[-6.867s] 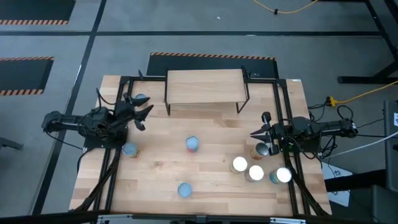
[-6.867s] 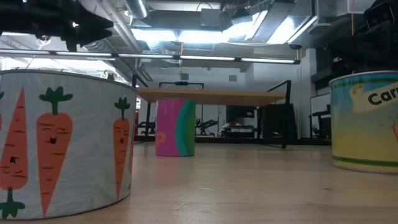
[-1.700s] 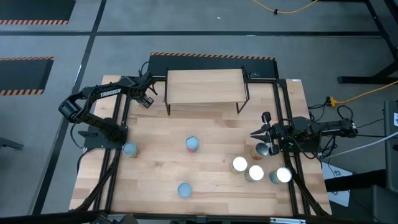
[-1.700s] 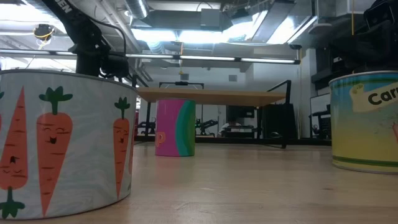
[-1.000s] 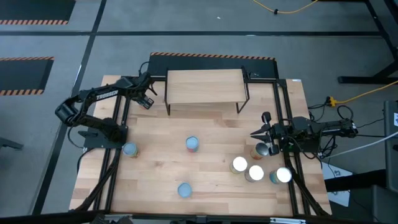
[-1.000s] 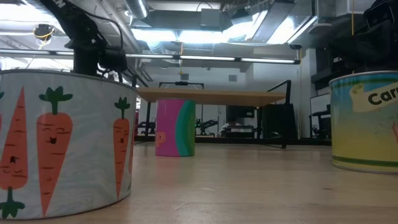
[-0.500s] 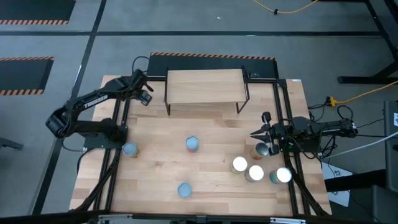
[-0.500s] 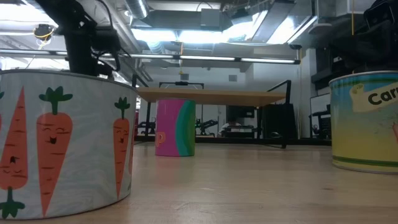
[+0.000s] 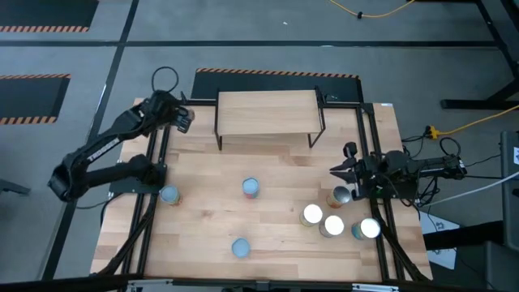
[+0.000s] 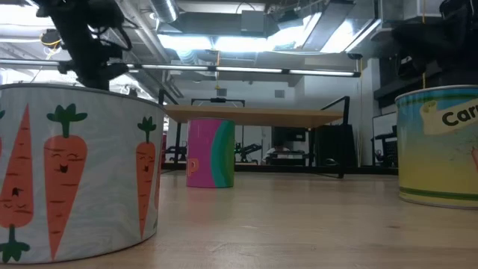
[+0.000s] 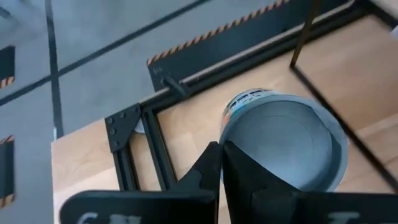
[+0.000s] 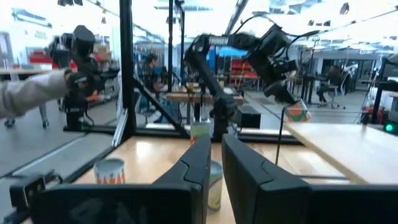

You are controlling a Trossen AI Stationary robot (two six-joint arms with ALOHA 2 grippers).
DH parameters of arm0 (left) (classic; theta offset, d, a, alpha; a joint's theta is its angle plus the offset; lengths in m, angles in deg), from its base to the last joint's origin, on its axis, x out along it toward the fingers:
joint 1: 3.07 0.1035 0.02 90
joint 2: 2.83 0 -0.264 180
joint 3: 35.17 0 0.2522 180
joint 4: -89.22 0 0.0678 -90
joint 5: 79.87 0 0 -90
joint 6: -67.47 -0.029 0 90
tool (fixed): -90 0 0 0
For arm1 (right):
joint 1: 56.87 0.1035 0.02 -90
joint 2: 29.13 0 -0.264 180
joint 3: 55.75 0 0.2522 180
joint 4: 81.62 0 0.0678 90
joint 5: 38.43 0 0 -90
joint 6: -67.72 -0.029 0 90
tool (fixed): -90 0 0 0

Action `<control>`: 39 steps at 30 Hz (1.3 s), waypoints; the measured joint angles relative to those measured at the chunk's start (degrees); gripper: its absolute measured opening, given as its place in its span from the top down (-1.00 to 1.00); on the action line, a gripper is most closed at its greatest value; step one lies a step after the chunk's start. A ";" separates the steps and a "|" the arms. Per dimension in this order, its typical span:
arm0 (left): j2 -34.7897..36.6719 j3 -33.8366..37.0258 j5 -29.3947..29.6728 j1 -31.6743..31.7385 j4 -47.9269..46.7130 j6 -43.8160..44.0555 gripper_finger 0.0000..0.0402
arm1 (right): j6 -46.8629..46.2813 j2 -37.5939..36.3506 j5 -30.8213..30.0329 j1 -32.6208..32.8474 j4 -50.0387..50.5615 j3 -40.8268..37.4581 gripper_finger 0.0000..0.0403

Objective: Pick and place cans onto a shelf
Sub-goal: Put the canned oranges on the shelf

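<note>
I see grey floor (image 9: 243,32) with orange-black hazard stripes (image 9: 276,74), a yellow cable (image 9: 369,14), and bright ceiling lights (image 10: 246,43).

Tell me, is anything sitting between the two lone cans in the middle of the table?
No. In the high view, only bare wooden table lies between the can near the middle and the can nearer the front edge.

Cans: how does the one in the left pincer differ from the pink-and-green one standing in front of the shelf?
The gripped can is in the air beside the shelf's left end, clamped in the left pincer; the pink-and-green can stands on the table, untouched. The gripped can hangs tilted; the pink-and-green can is upright. Neither is on the shelf.
</note>
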 joint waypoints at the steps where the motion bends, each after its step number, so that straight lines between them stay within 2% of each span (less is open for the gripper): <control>1: 1.15 0.00 -0.10 0.00 -0.02 0.00 1.00 | -0.61 0.01 -0.02 -0.02 -0.59 0.00 0.77; 6: 6.00 -0.02 -0.70 -0.01 0.71 1.48 1.00 | -2.39 0.00 -0.45 0.00 -1.76 0.01 0.77; 9: 8.73 -0.02 -2.92 0.00 2.77 2.10 1.00 | -2.20 0.00 -3.36 0.00 -1.76 0.00 0.77; 15: 11.66 -0.07 -13.07 -0.02 10.09 3.23 1.00 | -2.10 0.00 -9.36 0.00 -1.72 0.01 0.77; 25: 10.71 -0.07 -28.90 -0.88 25.85 8.91 1.00 | -2.01 0.00 -9.66 0.00 -1.70 0.01 0.77; 32: 7.47 -0.07 -30.49 -6.09 33.25 10.53 1.00 | -2.01 0.00 -9.64 -0.02 -1.67 0.02 0.77; 39: -0.29 -0.07 -30.07 -11.16 43.45 10.54 1.00 | -2.00 0.00 -9.62 -0.01 -1.63 0.02 0.77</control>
